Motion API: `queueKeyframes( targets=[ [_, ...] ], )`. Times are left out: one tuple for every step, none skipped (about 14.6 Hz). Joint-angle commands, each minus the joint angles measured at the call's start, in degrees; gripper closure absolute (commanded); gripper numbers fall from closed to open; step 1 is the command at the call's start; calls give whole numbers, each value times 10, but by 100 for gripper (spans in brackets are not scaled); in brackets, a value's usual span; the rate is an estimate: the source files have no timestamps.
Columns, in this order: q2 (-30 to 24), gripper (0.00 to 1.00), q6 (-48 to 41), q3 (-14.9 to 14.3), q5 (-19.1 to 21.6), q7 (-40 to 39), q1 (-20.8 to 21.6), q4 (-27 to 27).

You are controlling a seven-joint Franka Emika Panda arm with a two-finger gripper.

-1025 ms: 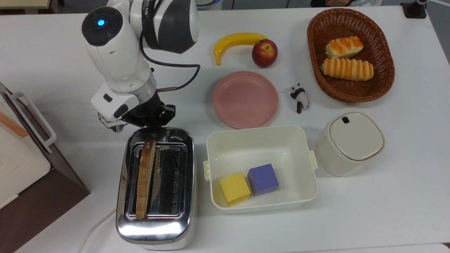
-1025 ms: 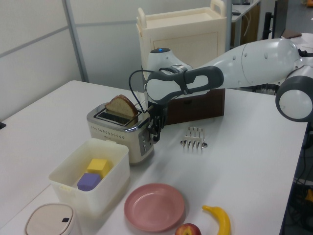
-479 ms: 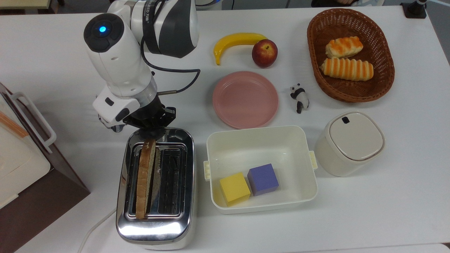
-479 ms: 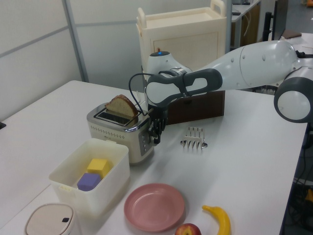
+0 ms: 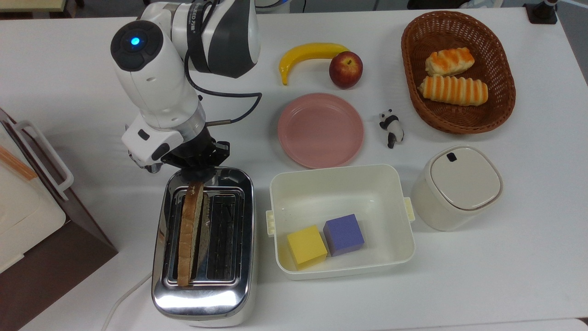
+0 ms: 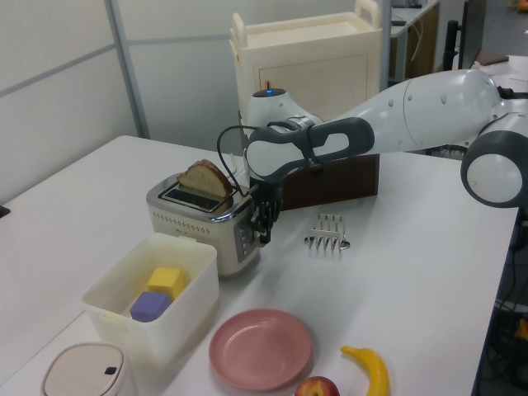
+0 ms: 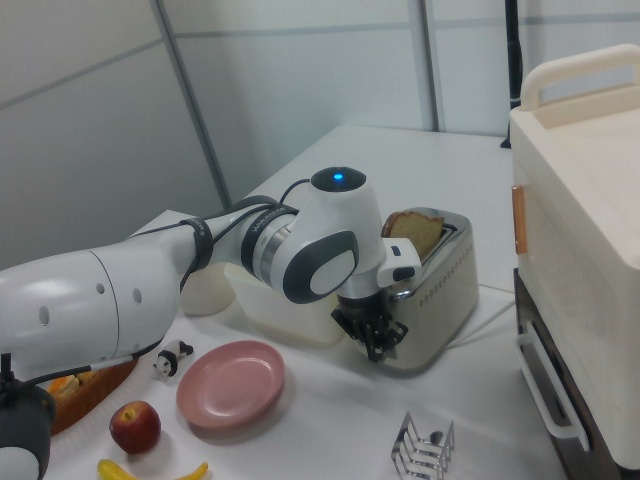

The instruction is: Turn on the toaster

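Top view: the toaster (image 5: 204,243) end lies directly under the tool (image 5: 198,161).

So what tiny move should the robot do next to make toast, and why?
Probably press straight down: the gripper sits against the lever end of the shiny chrome two-slot toaster, and the brown bread slice stands high out of its slot.
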Motion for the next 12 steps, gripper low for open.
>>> queueKeyframes(
  targets=[
    [20,100,31,-5,-10,0,7,-20],
    [16,100,29,-5,-10,0,7,-19],
    [5,98,26,-8,-11,-1,7,-19],
    [-10,97,23,-10,-11,-1,7,-19],
    [-26,97,5,-11,-11,-1,6,-19],
    [-43,95,-19,-12,-12,-1,6,-18],
    [-61,94,-37,-13,-17,-1,4,-18],
    [-79,90,-51,-13,-26,-1,4,-18],
    [-95,85,-68,-13,-34,-1,4,-17],
    [-110,79,-88,-15,-41,-1,4,-9],
    [-122,70,-112,-15,-44,-1,4,3],
    [-132,63,-138,-15,-45,-2,3,12]
  ],
)
